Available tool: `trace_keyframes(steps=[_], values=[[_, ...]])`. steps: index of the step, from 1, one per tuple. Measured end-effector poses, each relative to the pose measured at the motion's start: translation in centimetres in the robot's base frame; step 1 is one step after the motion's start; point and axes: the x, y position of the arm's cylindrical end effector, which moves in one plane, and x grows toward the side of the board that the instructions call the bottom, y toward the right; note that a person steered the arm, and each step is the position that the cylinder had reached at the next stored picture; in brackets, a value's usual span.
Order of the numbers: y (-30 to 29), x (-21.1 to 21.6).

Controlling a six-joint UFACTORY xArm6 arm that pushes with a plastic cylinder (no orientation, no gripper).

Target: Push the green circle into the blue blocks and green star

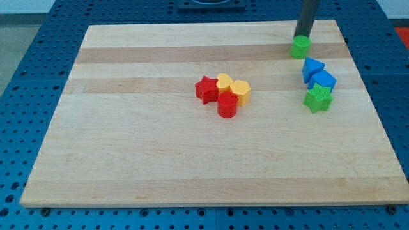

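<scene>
The green circle sits near the board's top right. My tip is right behind it, at its upper edge, touching or nearly touching. Just below the circle lie two blue blocks: a blue triangle and a blue cube-like block. The green star sits below them, touching the lower blue block. A small gap separates the green circle from the blue triangle.
A cluster sits at the board's middle: a red star, a yellow heart, a yellow hexagon and a red cylinder. The wooden board lies on a blue pegboard table; its right edge is close to the blue blocks.
</scene>
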Motion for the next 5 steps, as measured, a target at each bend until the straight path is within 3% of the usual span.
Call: trace_keyframes(steps=[5], values=[[0.0,6.4]])
